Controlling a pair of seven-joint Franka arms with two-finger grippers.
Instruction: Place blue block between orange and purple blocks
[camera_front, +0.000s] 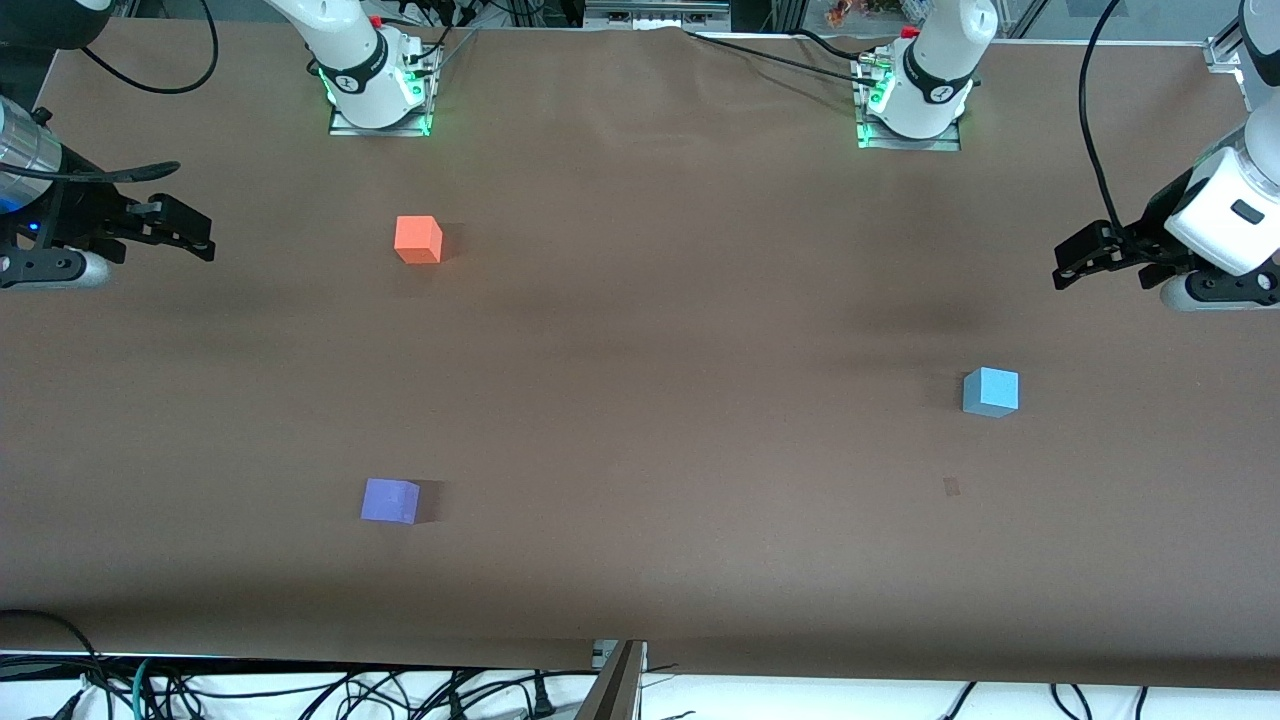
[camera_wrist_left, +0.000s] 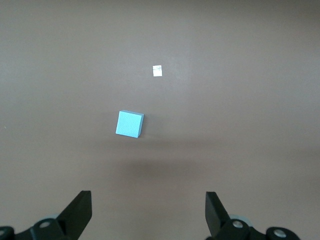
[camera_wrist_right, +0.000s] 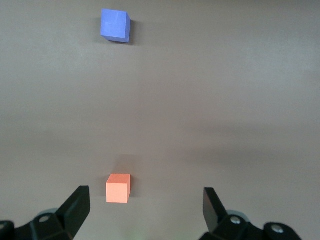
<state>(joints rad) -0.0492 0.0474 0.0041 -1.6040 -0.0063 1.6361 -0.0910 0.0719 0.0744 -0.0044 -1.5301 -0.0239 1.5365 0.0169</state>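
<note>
The blue block (camera_front: 990, 391) (camera_wrist_left: 129, 124) sits alone on the brown table toward the left arm's end. The orange block (camera_front: 418, 240) (camera_wrist_right: 118, 188) lies toward the right arm's end, close to that arm's base. The purple block (camera_front: 390, 500) (camera_wrist_right: 115, 26) is nearer to the front camera than the orange one, with a wide bare gap between them. My left gripper (camera_front: 1075, 262) (camera_wrist_left: 148, 205) hangs open high above the table top at its own end, holding nothing. My right gripper (camera_front: 195, 235) (camera_wrist_right: 145, 202) hovers open and empty at the right arm's end.
Both arm bases (camera_front: 378, 85) (camera_front: 915, 100) stand along the table's back edge, with cables (camera_front: 780, 55) trailing there. A small pale scrap (camera_front: 951, 487) (camera_wrist_left: 157, 71) lies flat on the table, nearer to the front camera than the blue block. More cables (camera_front: 300, 690) hang below the front edge.
</note>
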